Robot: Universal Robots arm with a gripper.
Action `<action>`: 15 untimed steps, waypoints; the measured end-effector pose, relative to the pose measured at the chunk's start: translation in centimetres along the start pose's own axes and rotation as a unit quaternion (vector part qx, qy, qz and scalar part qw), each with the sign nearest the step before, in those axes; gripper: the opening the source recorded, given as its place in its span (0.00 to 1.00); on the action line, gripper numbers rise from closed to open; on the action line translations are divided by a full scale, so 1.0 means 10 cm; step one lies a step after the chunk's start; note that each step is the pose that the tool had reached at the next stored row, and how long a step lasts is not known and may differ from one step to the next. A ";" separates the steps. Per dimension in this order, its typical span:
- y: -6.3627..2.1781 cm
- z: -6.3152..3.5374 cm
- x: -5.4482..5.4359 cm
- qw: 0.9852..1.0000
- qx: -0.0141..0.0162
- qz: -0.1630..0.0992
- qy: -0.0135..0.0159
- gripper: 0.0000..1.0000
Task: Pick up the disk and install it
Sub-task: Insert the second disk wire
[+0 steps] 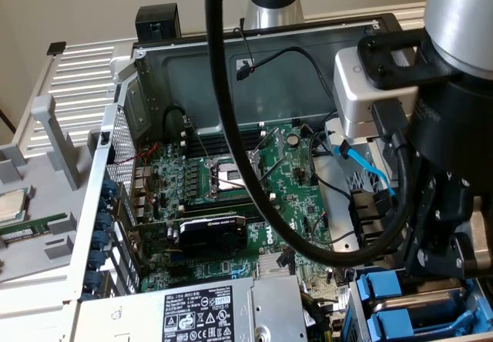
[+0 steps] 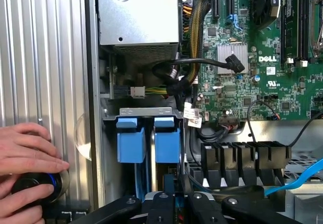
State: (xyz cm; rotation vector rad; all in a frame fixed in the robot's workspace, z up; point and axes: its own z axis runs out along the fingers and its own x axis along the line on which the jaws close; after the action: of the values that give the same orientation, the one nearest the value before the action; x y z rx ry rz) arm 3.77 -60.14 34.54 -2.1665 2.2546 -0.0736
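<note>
Blue plastic is marking the disk (image 1: 406,313) at five o'clock of the exterior view. Its carrier is showing two blue tabs, one behind the other, and it is sitting in the drive bay at the corner of the open computer case (image 1: 115,138). No white label is facing the camera. The black tool (image 1: 443,249) is hanging directly above those tabs at four o'clock, and whether it is spread or pressed together cannot be told. One green motherboard (image 1: 289,196) is filling the centre, one silver power supply (image 1: 231,311) with a black label is lying at six o'clock, and one thick black cable (image 1: 231,149) is looping down from twelve o'clock. One small square chip (image 1: 11,203) is resting on the surface (image 1: 31,273) at nine o'clock.

Seen from the wrist, the disk (image 2: 167,146) is standing on edge in its bay, its two blue tabs side by side and a grey metal slab running between them toward the tool (image 2: 176,206). The tool's black linkage is sitting just over that slab; contact cannot be made out. Two hands (image 2: 28,151) of a person are gripping one black knob (image 2: 38,186) with a blue ring, outside the case wall. Four black connectors (image 2: 245,158) are lining up beside the bay.
</note>
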 end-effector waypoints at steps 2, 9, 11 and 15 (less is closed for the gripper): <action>0.000 0.002 0.00 1.000 0.001 0.000 0.000 0.16; 0.001 0.007 -0.01 1.000 0.003 0.000 0.000 0.16; 0.001 0.009 -0.01 1.000 0.003 0.000 0.000 0.16; 0.002 0.022 -0.01 1.000 0.003 0.000 0.000 0.16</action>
State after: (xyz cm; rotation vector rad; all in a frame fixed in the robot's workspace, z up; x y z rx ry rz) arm 3.77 -60.04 34.32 -2.1628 2.2511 -0.0808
